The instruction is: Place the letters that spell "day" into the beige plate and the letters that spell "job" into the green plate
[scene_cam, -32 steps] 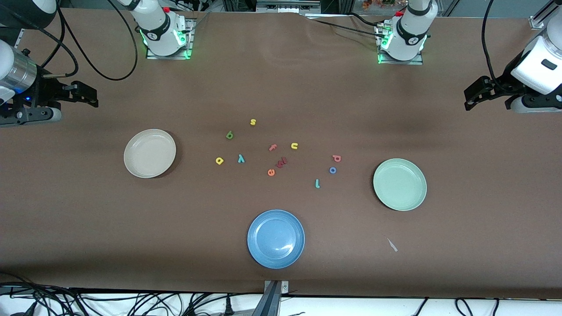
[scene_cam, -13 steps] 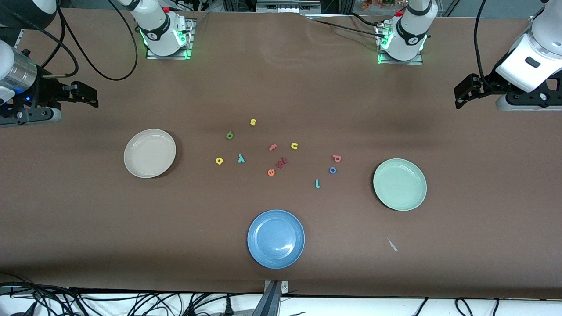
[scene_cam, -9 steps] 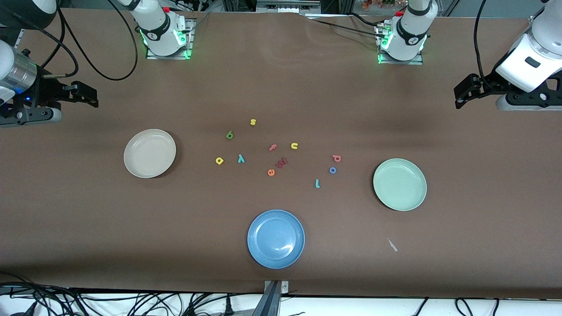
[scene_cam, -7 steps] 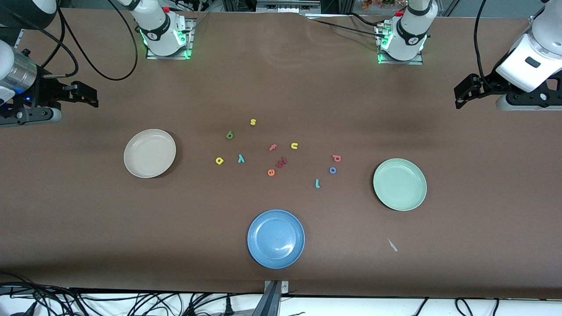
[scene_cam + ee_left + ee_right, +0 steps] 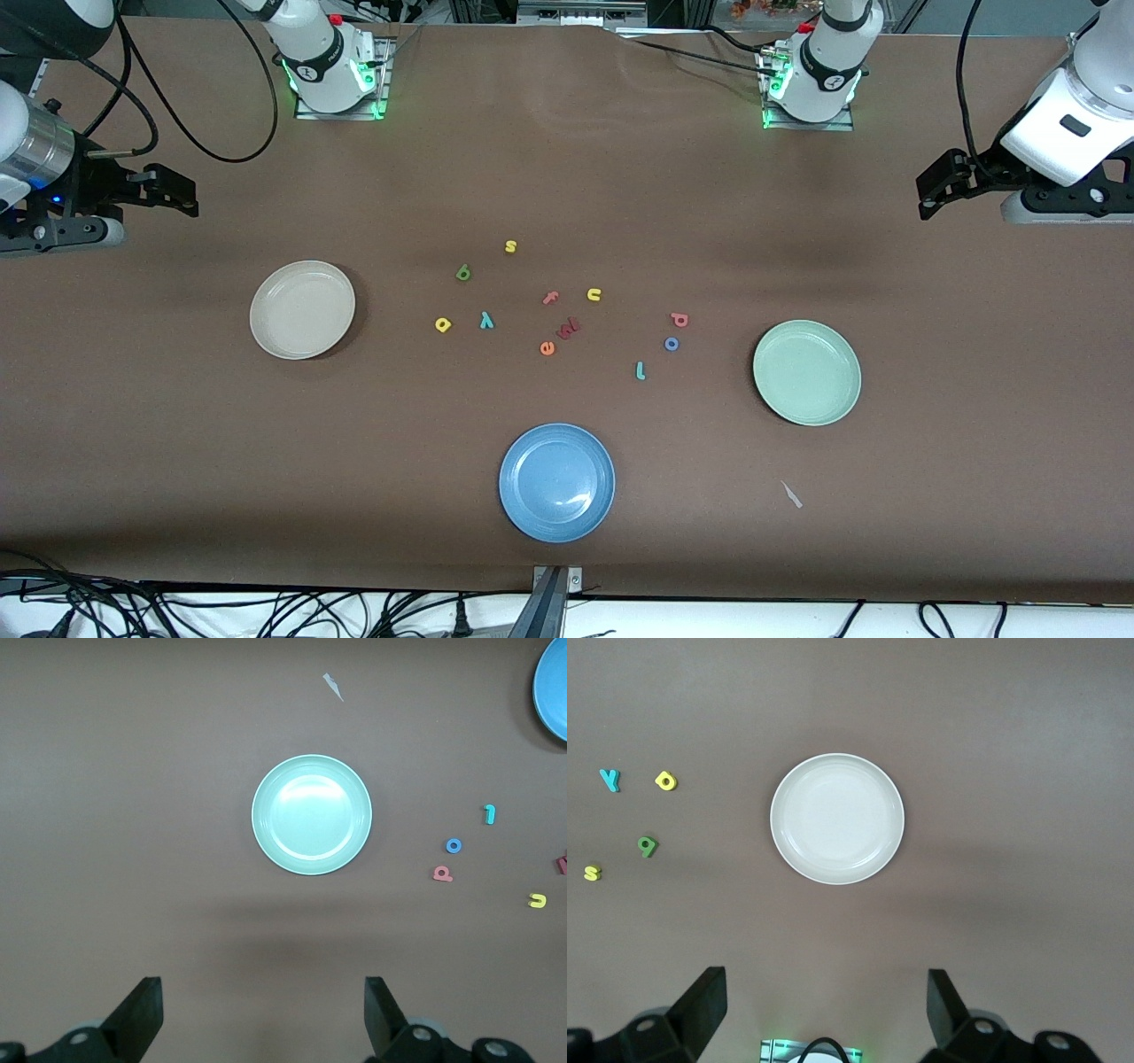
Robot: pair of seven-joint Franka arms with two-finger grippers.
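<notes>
Brown table cloth point(image 5: 567, 177) lies under everything you see; take clock hours from the front view, with the letter cluster as the dial's centre.

At ten o'clock the right gripper point(image 5: 188, 197) hangs over the right arm's end of the table. Your right wrist view shows that gripper point(image 5: 826, 992) spread wide and holding nothing.

At nine o'clock sits the beige plate point(image 5: 302, 309), with nothing in it. Between it and the centre lie the "day" letters on the cloth: the yellow "a" point(image 5: 443, 325), the dark green "d" point(image 5: 462, 273) at one o'clock from the "a", and the teal "y" point(image 5: 485, 320) just beside the "a".

A yellow "s" point(image 5: 510, 246) sits at eleven, and the blue plate point(image 5: 556, 481) at six.

At the centre you have an orange "e" point(image 5: 547, 348), a pink "f" point(image 5: 550, 298), a dark red "w" point(image 5: 568, 329) and a yellow "u" point(image 5: 594, 294).

Toward three o'clock lie the teal "j" point(image 5: 640, 370), the blue "o" point(image 5: 671, 344) and the red "b" point(image 5: 679, 320), all on the cloth.

The green plate point(image 5: 806, 372) is at four o'clock and holds nothing.

At two o'clock the left gripper point(image 5: 930, 190) hangs over the left arm's end, its claw point(image 5: 261, 1005) wide apart and holding nothing.
</notes>
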